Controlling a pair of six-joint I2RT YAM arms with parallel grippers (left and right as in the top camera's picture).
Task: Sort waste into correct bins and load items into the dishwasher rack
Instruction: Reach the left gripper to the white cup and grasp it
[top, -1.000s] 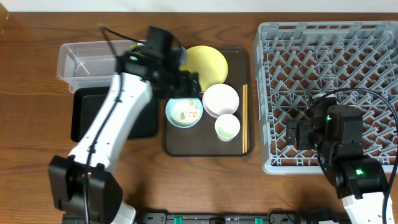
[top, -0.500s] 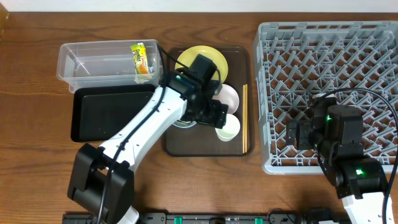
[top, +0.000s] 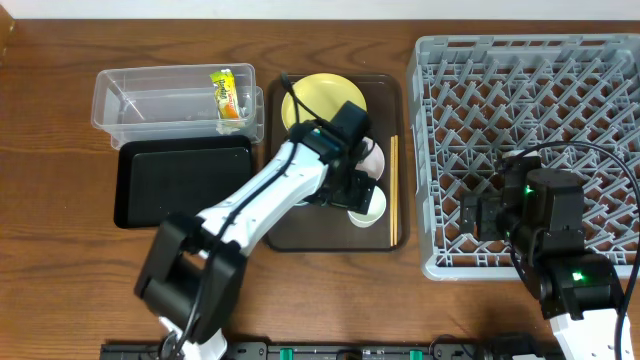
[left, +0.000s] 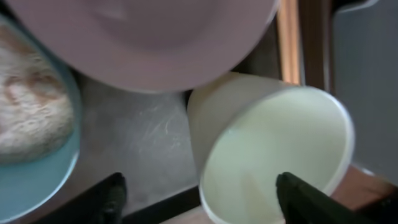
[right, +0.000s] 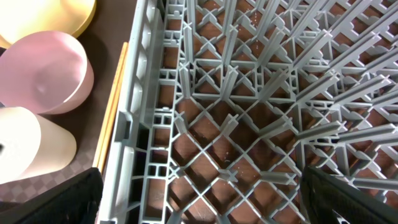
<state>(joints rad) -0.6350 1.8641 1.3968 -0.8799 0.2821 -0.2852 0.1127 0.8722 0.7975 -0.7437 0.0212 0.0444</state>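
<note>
My left gripper (top: 355, 195) hangs low over the brown serving tray (top: 385, 235), jaws open. In the left wrist view one finger (left: 298, 199) is inside the small white cup (left: 273, 149) and the other (left: 109, 196) stands outside it over the tray floor, so the cup's wall lies between them. Beside the cup are the pale pink bowl (left: 143, 37) and the light blue bowl (left: 31, 180) holding whitish rice scraps (left: 28, 118). The yellow plate (top: 320, 100) and the chopsticks (top: 393, 190) rest on the same tray. The wrapper (top: 228, 92) lies in the clear tub (top: 150, 100). My right gripper (right: 202, 199) is open above the grey rack (top: 530, 100).
The black tray (top: 180, 182) sits in front of the clear tub, left of the serving tray. The rack's left wall (right: 134, 112) stands right beside the chopsticks (right: 115, 99). My left arm crosses above the blue bowl in the overhead view.
My left arm has moved a short way over the serving tray, rightwards and down to the white cup. Its jaws have narrowed a little. The right arm has not moved.
</note>
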